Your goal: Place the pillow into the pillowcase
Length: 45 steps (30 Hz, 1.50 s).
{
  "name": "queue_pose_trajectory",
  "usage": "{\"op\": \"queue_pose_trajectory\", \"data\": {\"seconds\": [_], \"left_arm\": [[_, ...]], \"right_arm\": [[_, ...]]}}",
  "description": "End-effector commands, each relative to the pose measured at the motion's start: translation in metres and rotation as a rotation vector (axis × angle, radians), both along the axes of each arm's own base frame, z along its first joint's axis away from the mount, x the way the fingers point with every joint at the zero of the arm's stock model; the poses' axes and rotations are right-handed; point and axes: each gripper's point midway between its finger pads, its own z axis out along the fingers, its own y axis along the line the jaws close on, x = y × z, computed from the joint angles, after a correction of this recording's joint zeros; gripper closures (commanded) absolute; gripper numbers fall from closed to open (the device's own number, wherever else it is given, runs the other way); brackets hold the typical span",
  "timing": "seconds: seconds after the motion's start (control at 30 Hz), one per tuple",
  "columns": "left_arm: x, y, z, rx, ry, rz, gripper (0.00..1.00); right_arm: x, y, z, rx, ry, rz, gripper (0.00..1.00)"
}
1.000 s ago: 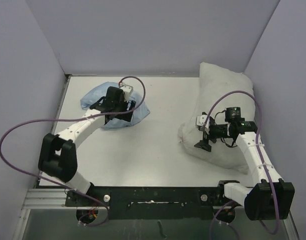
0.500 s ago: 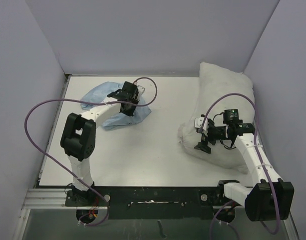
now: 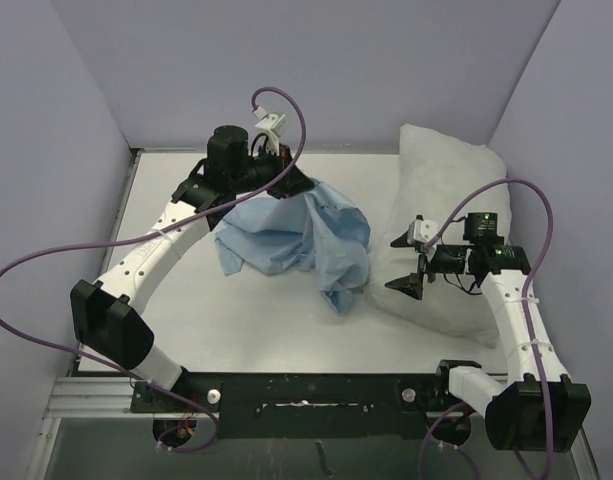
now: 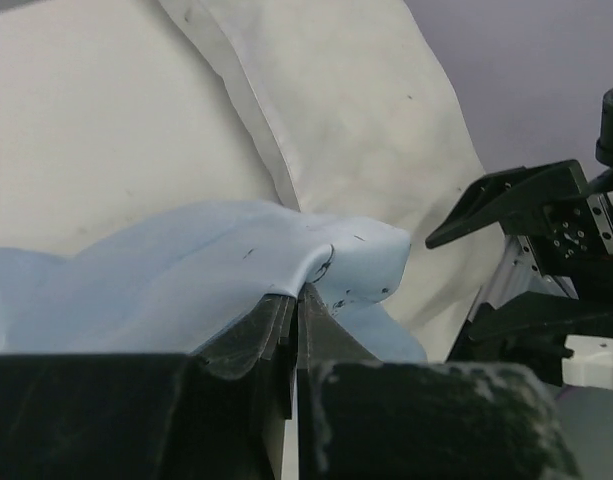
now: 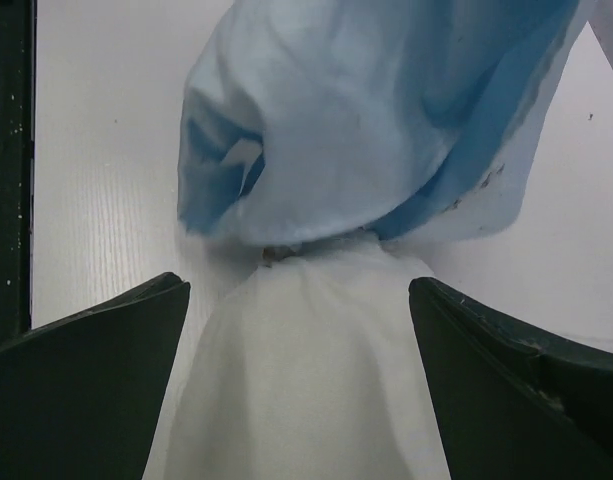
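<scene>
Left claw (image 3: 289, 183): I see its jaws pressed together on a fold of the pillowcase (image 3: 296, 235); in the left wrist view the light-blue cloth (image 4: 186, 270) bunches over the dark fingertips (image 4: 276, 320); the claw itself (image 4: 298, 295) is held up over the far middle of the table (image 3: 286, 330).
Pillowcase lie: it hangs from that pinch as a crumpled drape; its long axis slants from the far-left grip toward the near right; its lowest tip points at the pillow's near-left corner.
Right claw (image 3: 406, 262): jaws spread wide, gripping nothing; it hovers over the pillow's left edge, pointing left toward the hanging cloth.
Right wrist view: the two dark fingers (image 5: 86, 380) flank a tapering corner of the pillow (image 5: 296, 400); I cannot tell whether they touch it; the pillowcase (image 5: 366, 120) drapes just beyond that corner and seems to meet its tip.
Pillow (image 3: 446, 190): lies on the right side of the table; long axis runs far to near, the far end by the back wall (image 3: 316, 70); in the left wrist view its seamed edge (image 4: 336, 100) shows behind the blue cloth.
</scene>
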Motion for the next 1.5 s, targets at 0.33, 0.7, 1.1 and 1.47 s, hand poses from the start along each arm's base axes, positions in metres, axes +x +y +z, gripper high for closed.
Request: {"op": "queue_pose_trajectory", "data": {"seconds": [0.33, 0.7, 1.1, 1.47], "left_arm": [[-0.052, 0.011, 0.002, -0.135, 0.069, -0.08, 1.0], [-0.063, 0.025, -0.011, -0.126, 0.083, -0.048, 1.0], [-0.052, 0.062, -0.055, -0.136, 0.215, 0.134, 0.55], [-0.154, 0.045, -0.138, -0.103, -0.009, 0.102, 0.2]], "right_arm": [[0.094, 0.069, 0.021, 0.004, 0.07, -0.071, 0.02], [0.13, 0.072, 0.028, -0.025, 0.092, -0.185, 0.02], [0.164, 0.054, 0.096, 0.289, 0.25, -0.271, 1.0], [0.161, 0.06, 0.075, 0.351, 0.369, -0.303, 1.0]]}}
